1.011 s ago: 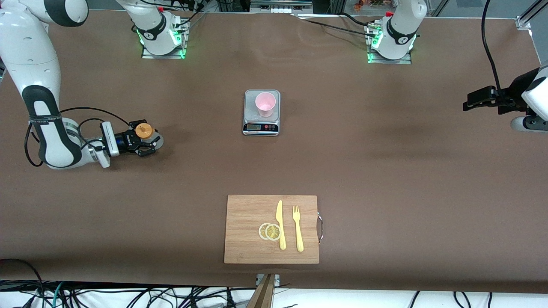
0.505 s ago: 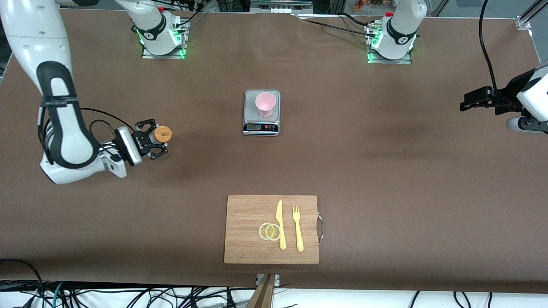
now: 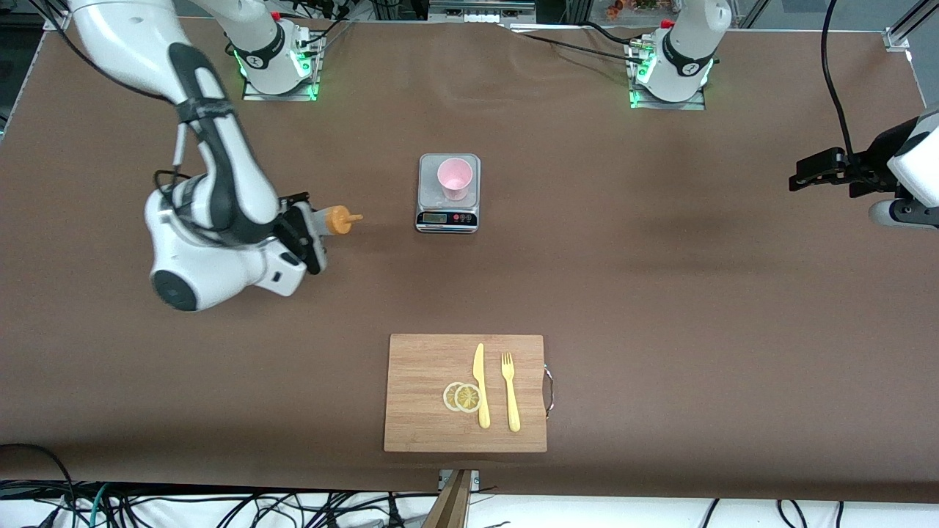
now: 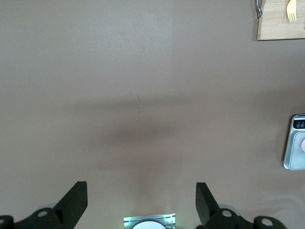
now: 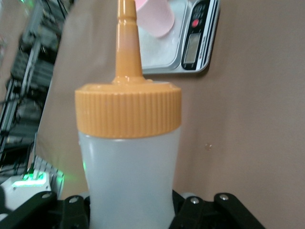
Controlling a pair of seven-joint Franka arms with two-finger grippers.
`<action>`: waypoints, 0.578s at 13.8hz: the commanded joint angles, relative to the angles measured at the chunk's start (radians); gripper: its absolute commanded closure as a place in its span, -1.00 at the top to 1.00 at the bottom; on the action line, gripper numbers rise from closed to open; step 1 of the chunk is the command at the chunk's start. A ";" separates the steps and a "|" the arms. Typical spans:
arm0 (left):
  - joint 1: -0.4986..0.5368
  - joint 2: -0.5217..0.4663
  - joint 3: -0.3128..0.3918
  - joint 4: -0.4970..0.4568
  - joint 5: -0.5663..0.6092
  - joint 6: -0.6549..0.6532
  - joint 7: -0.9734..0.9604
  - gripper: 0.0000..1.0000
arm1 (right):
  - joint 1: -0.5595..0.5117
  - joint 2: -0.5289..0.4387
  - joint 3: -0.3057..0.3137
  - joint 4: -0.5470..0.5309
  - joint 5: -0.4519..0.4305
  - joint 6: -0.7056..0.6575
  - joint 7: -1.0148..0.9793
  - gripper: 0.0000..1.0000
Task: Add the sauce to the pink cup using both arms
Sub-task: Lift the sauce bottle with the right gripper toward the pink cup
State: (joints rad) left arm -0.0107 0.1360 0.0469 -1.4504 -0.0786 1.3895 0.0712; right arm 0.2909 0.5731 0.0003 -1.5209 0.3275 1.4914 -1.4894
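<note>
While the right gripper (image 3: 312, 229) clamps the sauce (image 3: 334, 221) tipped on its side above the table, nozzle toward the scale (image 3: 448, 192), the front view hides most of the bottle's body. The right wrist view shows that whitish body (image 5: 131, 176) held between the jaws, with the orange cap (image 5: 128, 109) ahead of it. The pink cup (image 3: 455, 178) stands upright on the scale. Nearer the front camera lies a cutting board (image 3: 418, 381) with lemon slices (image 3: 462, 397), a knife (image 3: 480, 385) and a fork (image 3: 510, 391). The left gripper (image 3: 810, 172) waits over the left arm's end of the table; only the left wrist view shows its fingers (image 4: 74, 202) spread wide, holding nothing.
</note>
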 commanded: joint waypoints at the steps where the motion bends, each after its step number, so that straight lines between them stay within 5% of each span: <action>1: 0.005 0.020 -0.002 0.030 0.019 -0.007 0.021 1.00 | 0.039 -0.027 0.082 -0.001 -0.146 -0.003 0.157 -1.00; 8: 0.006 0.021 -0.002 0.030 0.011 -0.007 0.021 1.00 | 0.106 -0.032 0.274 0.005 -0.400 -0.019 0.506 -1.00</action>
State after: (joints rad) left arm -0.0101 0.1429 0.0479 -1.4498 -0.0786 1.3896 0.0712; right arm 0.3925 0.5587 0.2467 -1.5193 -0.0339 1.4925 -1.0450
